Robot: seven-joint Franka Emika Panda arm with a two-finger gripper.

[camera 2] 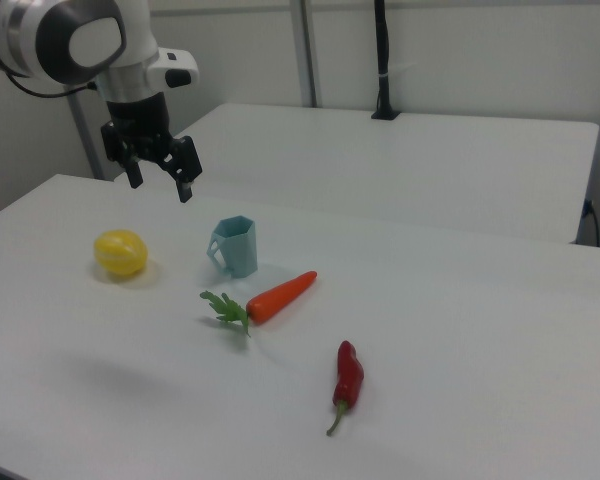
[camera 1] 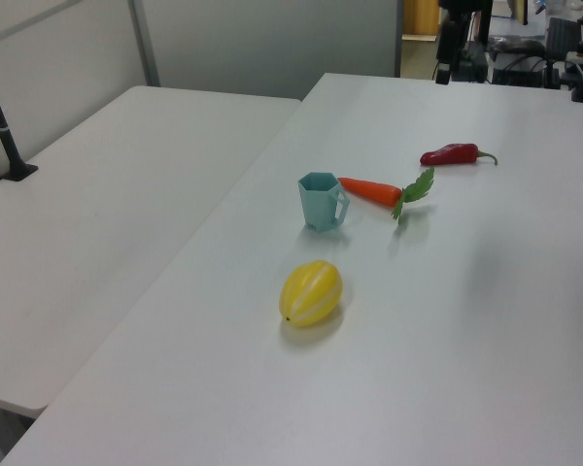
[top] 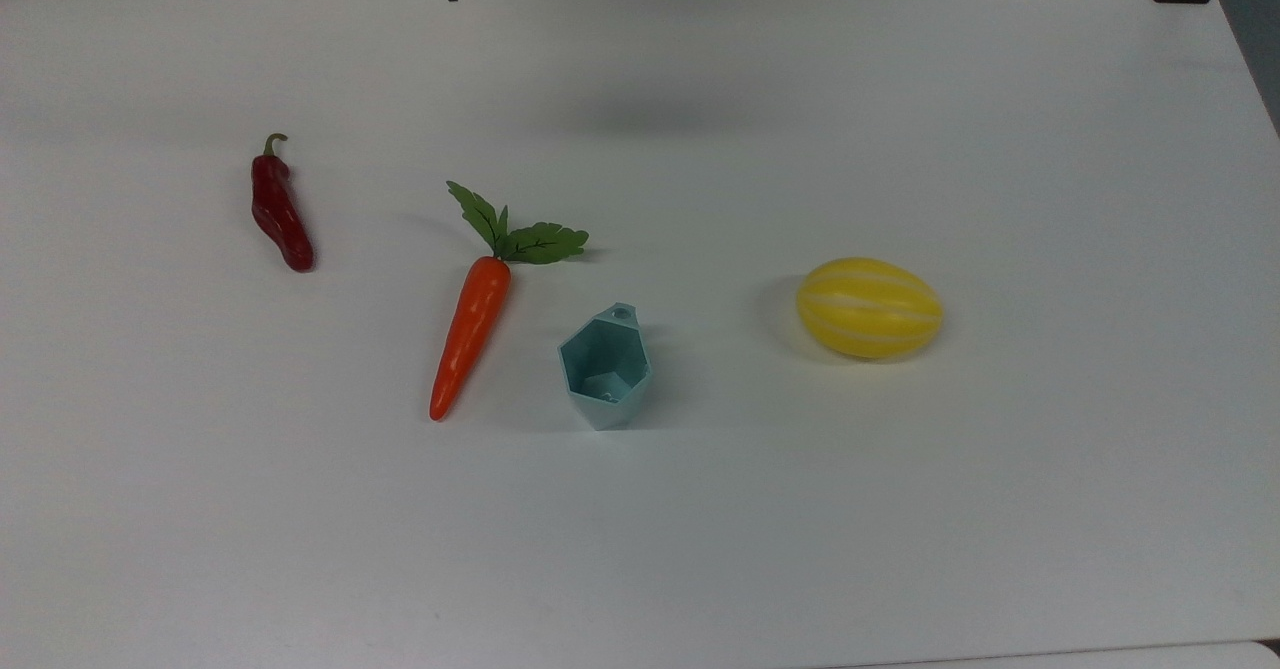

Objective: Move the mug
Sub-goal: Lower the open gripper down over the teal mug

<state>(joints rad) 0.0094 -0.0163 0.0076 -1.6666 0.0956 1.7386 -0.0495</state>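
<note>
The white counter (top: pixel 900 549) carries everything. Above it hangs the end effector (camera 2: pixel 160 180), fingers spread wide, holding nothing. A yellow melon (top: pixel 869 307), carrot (top: pixel 470 337), upright mug (top: pixel 604 368) between them, and red chili (top: pixel 280 211).

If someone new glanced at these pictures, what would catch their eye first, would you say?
Probably the bright yellow melon at the top view's right, then the orange carrot lying beside the teal mug mid-table. In the right view, the open gripper hangs above the table, well clear of the mug.
</note>
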